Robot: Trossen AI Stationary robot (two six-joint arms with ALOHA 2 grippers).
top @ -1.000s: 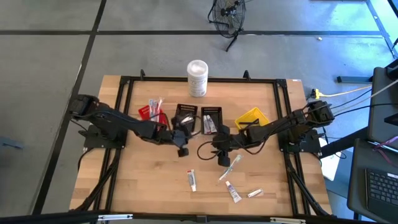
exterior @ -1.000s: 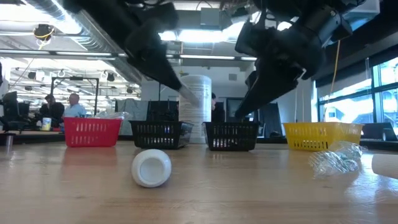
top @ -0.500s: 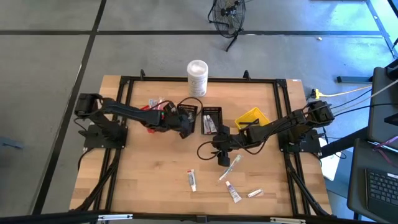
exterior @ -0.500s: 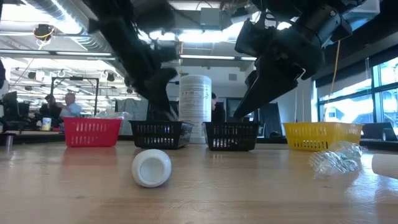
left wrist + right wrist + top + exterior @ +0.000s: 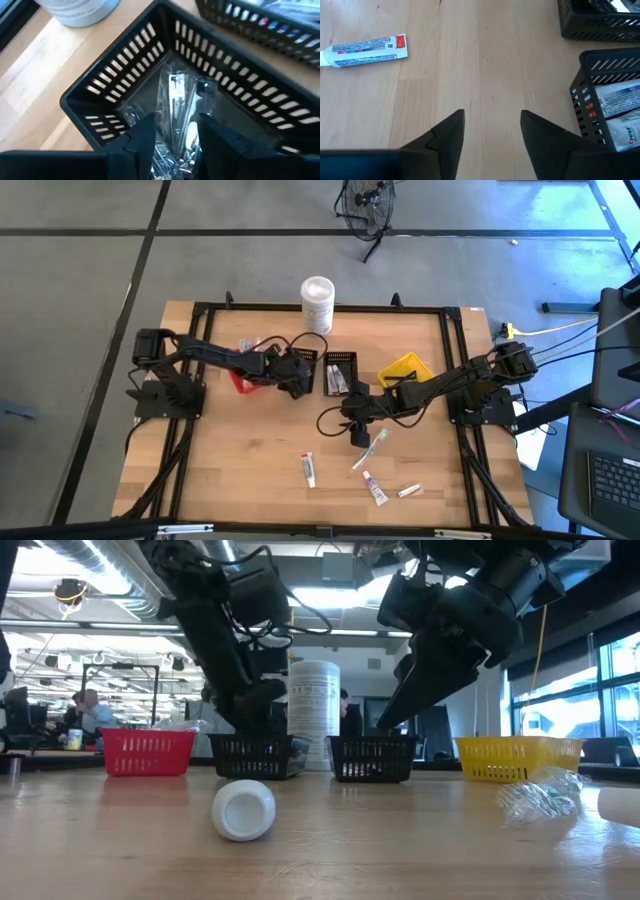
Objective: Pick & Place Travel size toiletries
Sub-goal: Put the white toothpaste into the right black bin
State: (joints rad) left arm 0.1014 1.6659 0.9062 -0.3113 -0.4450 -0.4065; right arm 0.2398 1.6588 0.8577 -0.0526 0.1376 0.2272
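My left gripper [image 5: 297, 380] [image 5: 175, 125] reaches down into the left black bin [image 5: 300, 363] [image 5: 262, 755], opening to let go of a clear-wrapped toothbrush [image 5: 182, 100]. My right gripper [image 5: 357, 430] [image 5: 490, 117] hovers open over bare wood near the table's middle and touches nothing. Just beyond it toward the near edge, another wrapped toothbrush [image 5: 371, 449] [image 5: 540, 795] lies flat. Nearer the front edge lie two white tubes [image 5: 309, 469] [image 5: 374, 488] and a small sachet [image 5: 409, 491]. In the low view one tube shows cap-on [image 5: 243, 810]. My left gripper has the clear-wrapped toothbrush between its two fingers [image 5: 145, 135], on the wrapper's near part [image 5: 175, 145]. It comes from above, slanting down into the bin, with the fingers lying along the packet. The packet's far end [image 5: 175, 77] lies low in the bin's corner.
Four bins stand in a row: red [image 5: 240, 360], the two black ones, the second [image 5: 340, 373] holding tubes [image 5: 617, 117], and yellow [image 5: 405, 368]. A tall white canister [image 5: 317, 305] stands behind them. A black rail frame [image 5: 200, 310] edges the table. People sit in the room beyond.
My left gripper has carried the wrapped toothbrush from the table's middle toward the far edge, come over the left black bin and lowered into it. The right arm has kept still.
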